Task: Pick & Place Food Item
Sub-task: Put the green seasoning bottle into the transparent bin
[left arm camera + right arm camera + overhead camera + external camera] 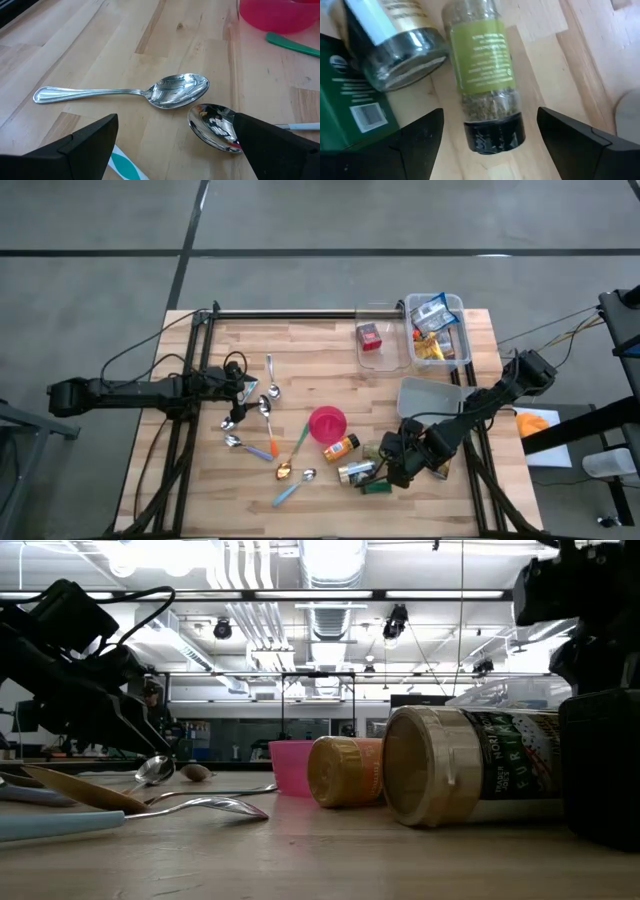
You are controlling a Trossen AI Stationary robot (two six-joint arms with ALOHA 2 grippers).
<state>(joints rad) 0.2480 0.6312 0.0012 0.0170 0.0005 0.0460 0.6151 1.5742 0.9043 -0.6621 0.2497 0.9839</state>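
A herb jar with a green label and black cap lies on its side on the desk, right between the spread fingers of the right hand, unheld. The left hand, fingers apart, hangs over two metal spoons.

This looks like a big lab or workshop, not a home. In the low view, long bright lights and fat silver pipes run across the top of the frame, with no flat ceiling hiding them. In the high view, a wooden tabletop sits in the middle on a bare gray floor. Black cables trail at the left.
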